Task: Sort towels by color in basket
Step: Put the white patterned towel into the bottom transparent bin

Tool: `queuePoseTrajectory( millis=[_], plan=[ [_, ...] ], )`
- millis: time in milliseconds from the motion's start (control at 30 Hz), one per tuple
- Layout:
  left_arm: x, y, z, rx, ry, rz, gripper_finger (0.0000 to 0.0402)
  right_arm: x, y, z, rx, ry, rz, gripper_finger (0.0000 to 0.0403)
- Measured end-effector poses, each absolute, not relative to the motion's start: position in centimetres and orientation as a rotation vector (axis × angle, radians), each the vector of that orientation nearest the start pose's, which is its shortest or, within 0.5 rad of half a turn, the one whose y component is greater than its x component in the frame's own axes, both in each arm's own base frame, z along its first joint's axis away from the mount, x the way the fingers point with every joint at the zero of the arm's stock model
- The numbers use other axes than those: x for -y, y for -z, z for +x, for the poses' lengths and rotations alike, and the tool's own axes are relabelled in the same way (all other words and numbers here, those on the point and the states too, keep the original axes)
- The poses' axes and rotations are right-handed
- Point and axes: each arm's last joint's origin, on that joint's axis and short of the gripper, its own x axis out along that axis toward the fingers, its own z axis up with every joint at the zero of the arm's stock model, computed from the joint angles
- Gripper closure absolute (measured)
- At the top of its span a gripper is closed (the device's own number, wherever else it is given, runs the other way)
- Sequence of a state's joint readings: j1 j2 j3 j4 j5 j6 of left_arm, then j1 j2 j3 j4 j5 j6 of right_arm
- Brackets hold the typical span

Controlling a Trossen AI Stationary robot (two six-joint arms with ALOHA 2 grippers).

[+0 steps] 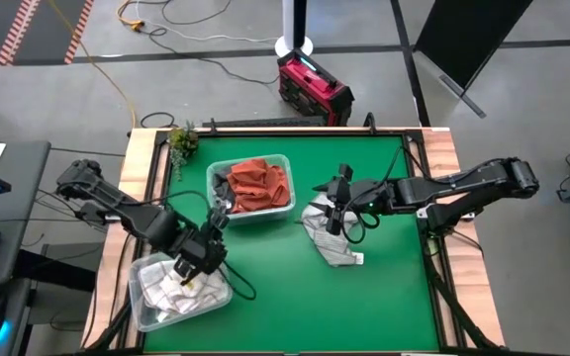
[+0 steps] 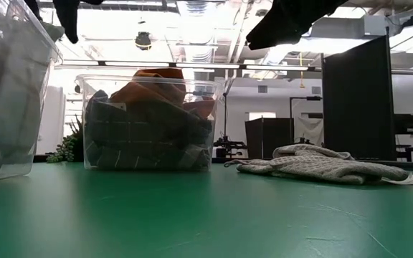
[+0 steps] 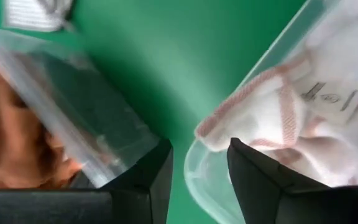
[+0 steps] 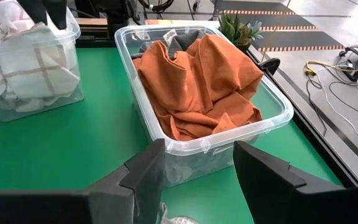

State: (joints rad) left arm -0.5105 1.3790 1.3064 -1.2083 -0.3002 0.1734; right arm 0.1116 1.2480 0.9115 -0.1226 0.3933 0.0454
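Note:
A clear bin (image 1: 178, 290) at the near left holds white towels, the top one white with thin red grid lines (image 3: 303, 118). My left gripper (image 1: 191, 263) hovers open just over this bin's rim, nothing between its fingers (image 3: 199, 152). A second clear bin (image 1: 255, 188) at the table's middle holds a rust orange towel (image 4: 197, 81) over dark grey ones (image 2: 142, 136). A light grey towel (image 1: 330, 240) lies crumpled flat on the green table. My right gripper (image 1: 336, 213) stands open above that towel's far end, pointing at the middle bin (image 4: 197, 152).
A small potted plant (image 1: 181, 138) stands at the table's far left corner. Bare green table (image 1: 295, 307) stretches along the near edge, between the bins and right of the grey towel. Wooden rails (image 1: 441, 158) border the table.

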Motion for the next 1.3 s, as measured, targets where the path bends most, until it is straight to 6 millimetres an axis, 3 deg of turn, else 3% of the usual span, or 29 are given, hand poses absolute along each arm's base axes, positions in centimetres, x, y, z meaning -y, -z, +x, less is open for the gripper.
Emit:
queuePoseTrajectory(
  millis=[267, 600, 800, 1033, 1167, 1300],
  plan=[
    [10.5, -31.5, 23.0, -1.122, 0.384, 0.594, 0.027, -2.0, -28.7, 27.1, -0.445, 0.286, -0.06, 0.0184],
    [10.5, -31.1, 22.9, -1.181, 0.473, 0.508, 0.0389, -2.3, -28.7, 27.1, -0.444, 0.276, -0.065, 0.0184],
    [10.9, -30.9, 22.7, -1.193, 0.487, 0.523, 0.0395, -2.3, -28.7, 27.1, -0.443, 0.277, -0.066, 0.0184],
    [11.7, -32.1, 21.1, -1.295, 0.519, 0.449, 0.0397, -2.3, -28.7, 27.1, -0.444, 0.276, -0.069, 0.0184],
    [12.3, -30.6, 19.7, -1.437, 0.472, 0.388, 0.0397, -2.3, -28.7, 27.1, -0.444, 0.276, -0.068, 0.0184],
    [13.5, -26.9, 18.6, -1.514, 0.519, 0.346, 0.0397, -2.3, -28.7, 27.1, -0.444, 0.275, -0.068, 0.0184]
  ],
)
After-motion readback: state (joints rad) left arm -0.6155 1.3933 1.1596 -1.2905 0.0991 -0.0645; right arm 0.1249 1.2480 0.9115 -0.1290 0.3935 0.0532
